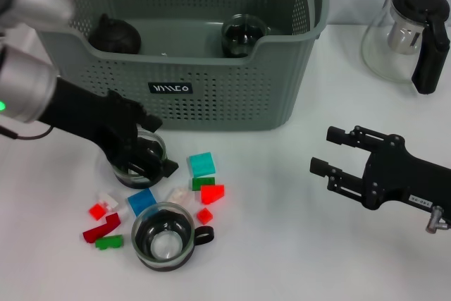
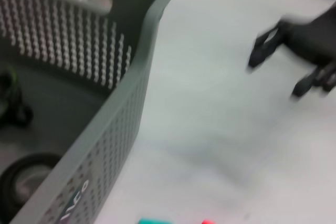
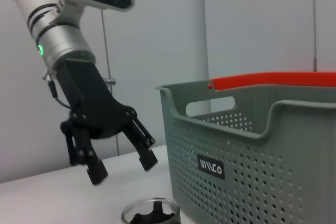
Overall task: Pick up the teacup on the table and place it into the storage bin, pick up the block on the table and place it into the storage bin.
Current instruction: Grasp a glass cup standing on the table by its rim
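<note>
Two glass teacups stand on the white table. One teacup is just in front of the storage bin, and my left gripper hovers over it, open, with nothing held. In the right wrist view that left gripper hangs with its fingers spread above the table, a teacup low beneath it. The other teacup, with a black handle, sits nearer me. Several small blocks lie around them, among them a teal block, a blue block and a red block. My right gripper rests open at the right.
Inside the storage bin lie a dark round pot and a glass cup. A glass teapot with a black handle stands at the back right. Bare table lies between the blocks and my right gripper.
</note>
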Robot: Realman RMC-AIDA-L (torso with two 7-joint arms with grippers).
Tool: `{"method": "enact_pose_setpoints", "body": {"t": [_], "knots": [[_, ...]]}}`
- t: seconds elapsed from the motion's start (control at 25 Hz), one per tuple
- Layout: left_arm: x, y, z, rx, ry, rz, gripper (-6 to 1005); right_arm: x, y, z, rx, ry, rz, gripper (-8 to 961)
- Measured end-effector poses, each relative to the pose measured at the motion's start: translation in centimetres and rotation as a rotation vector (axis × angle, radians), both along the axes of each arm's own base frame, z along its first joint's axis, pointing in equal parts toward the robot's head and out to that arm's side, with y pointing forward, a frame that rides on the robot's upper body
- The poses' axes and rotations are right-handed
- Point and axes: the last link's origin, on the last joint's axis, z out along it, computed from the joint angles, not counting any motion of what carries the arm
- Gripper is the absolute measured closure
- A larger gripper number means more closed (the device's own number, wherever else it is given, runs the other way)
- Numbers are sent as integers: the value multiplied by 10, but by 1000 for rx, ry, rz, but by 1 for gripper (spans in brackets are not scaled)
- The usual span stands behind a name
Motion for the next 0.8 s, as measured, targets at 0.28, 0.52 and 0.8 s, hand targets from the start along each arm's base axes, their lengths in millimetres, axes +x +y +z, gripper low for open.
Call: {"method": "enact_pose_setpoints", "body": {"t": [0.28, 0.52, 0.8], "knots": [[22, 13, -26, 16, 311, -66, 95, -1, 1, 0, 3, 6, 1, 309], [23, 15, -40, 34, 441, -107, 95, -4, 3, 0, -8, 16, -7, 308], [18, 18, -50, 43, 485, -118, 141, -3, 3, 0, -12, 19, -12, 308]]}}
